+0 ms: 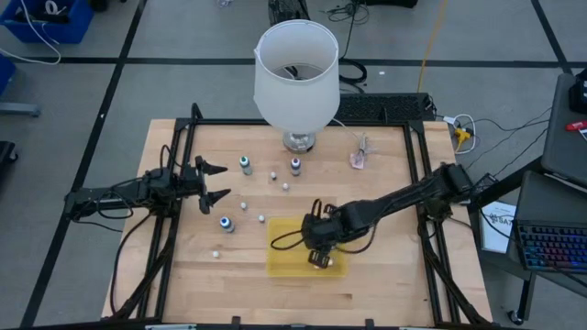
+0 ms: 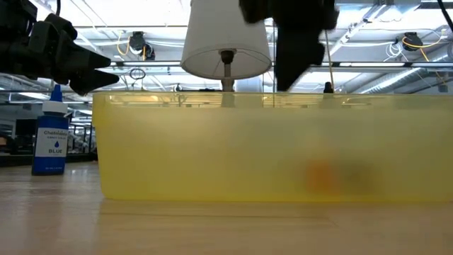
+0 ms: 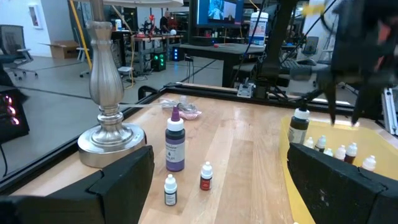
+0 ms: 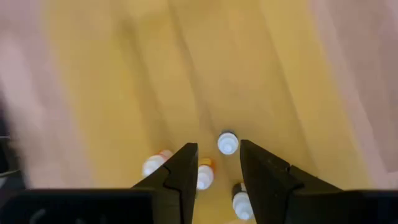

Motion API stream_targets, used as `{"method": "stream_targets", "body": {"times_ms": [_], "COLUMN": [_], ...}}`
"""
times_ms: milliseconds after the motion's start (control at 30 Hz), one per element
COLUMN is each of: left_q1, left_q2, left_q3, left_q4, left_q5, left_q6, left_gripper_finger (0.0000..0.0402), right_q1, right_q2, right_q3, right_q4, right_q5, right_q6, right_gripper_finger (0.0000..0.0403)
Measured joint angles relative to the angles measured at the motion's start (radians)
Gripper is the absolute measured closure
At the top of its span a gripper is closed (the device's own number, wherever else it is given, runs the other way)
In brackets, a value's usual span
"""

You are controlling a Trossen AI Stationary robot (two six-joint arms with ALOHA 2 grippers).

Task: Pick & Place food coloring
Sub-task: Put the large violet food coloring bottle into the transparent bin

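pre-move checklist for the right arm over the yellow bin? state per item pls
1. Right gripper above the yellow bin: ok.
2. Right fingers open, nothing held: ok.
3. Small bottles already in the bin, upright, white caps up: ok.
4. Clearance between fingertips and those caps for lifting out: cannot tell.
5. Left gripper open, parked at the table's left side, clear of the bin: ok.
6. Bottles remaining on the table, such as the blue bottle beside the bin: not ok, task unfinished.
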Motion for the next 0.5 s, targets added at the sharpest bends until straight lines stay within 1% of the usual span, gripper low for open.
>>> {"method": "stream_targets", "body": {"times_ms": [133,233,333,400,500], "left_q1": [0.000,0.000,0.000,0.000,0.000], "left_q2": [0.000,0.000,0.000,0.000,0.000], "left_q3": [0.000,0.000,0.000,0.000,0.000], "left_q4": [0.000,0.000,0.000,0.000,0.000], "left_q5": [0.000,0.000,0.000,0.000,0.000], "left_q6": [0.000,0.000,0.000,0.000,0.000], "left_gripper_finger": [0.0036,0.0036,0.0036,0.0036,0.0036], "right_q1": [0.003,0.003,0.018,0.023,0.023], "right_q2": [-0.110,-0.198,-0.284,-0.336,-0.414], "right_q3": [0.000,0.000,0.000,0.000,0.000], "right_q4": [0.012,0.002,0.009,0.008,-0.018], "right_q5": [-0.004,-0.050,-0.051,-0.053,-0.083], "right_q6": [-0.007,-0.009,-0.001,-0.039,-0.107], "right_gripper_finger": [0.0291,0.0291,0.0291,0.0291,0.0291]}}
